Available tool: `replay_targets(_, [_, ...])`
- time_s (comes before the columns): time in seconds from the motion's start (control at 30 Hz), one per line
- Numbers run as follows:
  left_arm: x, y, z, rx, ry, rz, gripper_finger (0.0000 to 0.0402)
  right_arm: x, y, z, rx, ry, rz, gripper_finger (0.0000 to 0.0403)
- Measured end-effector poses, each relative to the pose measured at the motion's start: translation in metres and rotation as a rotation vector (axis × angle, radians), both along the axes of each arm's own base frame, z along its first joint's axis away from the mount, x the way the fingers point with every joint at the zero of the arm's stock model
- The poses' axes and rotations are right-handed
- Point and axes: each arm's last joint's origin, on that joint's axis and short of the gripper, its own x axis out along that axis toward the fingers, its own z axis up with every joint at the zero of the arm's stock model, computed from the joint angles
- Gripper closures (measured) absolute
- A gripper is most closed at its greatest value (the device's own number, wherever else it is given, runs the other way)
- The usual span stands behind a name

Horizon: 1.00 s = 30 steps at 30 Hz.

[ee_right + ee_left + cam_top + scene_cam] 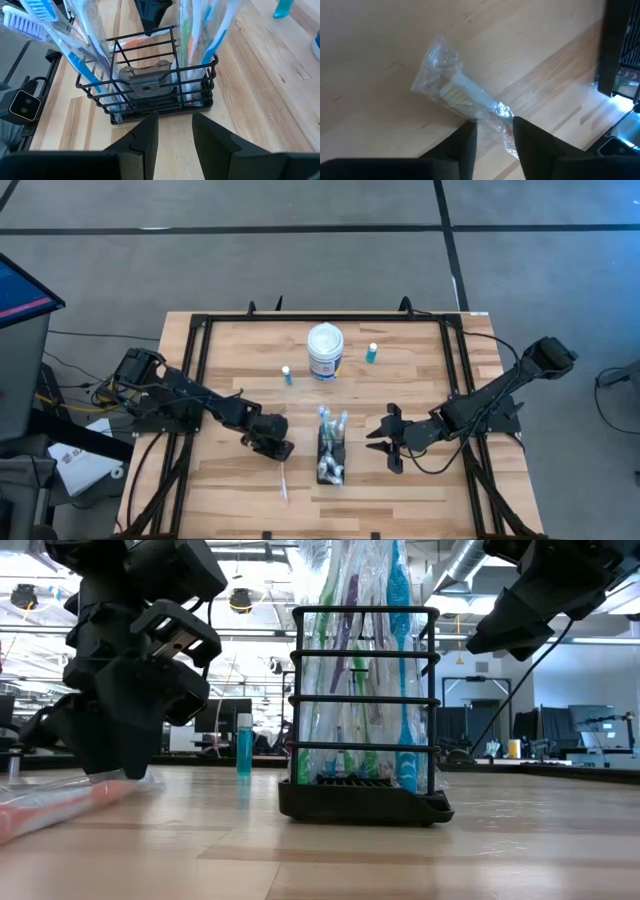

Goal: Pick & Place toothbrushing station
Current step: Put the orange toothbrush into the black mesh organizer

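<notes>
Straddling a wrapped toothbrush [470, 100] lying on the table [420, 490], the left gripper [492, 132] has parted fingers, not clamped. The holder [331, 448] stands mid-table; the right gripper [392, 438] hovers beside it, parted, empty.

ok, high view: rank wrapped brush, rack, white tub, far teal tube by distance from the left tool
1. Wrapped brush, just below the left tool.
2. Rack, to its right.
3. White tub, up at the back.
4. Teal tube, right of the tub.
</notes>
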Motion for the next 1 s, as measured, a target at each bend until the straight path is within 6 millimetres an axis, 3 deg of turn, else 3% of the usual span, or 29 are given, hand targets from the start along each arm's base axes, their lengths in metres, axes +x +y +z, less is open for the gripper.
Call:
replay_targets(0.37, [0.000, 0.004, 0.005, 0.111, -0.077, -0.047, 0.0394, 0.000, 0.000, 0.000, -0.008, -0.004, -0.011, 0.0292])
replay_targets(0.7, [0.003, 0.001, 0.019, 0.125, -0.165, -0.092, 0.0401, 0.000, 0.000, 0.000, -0.011, 0.000, -0.012, 0.0292])
replay_targets(1.0, [-0.005, 0.001, 0.057, 0.224, -0.351, -0.097, 0.0401, 0.000, -0.001, 0.000, -0.012, 0.002, -0.012, 0.0292])
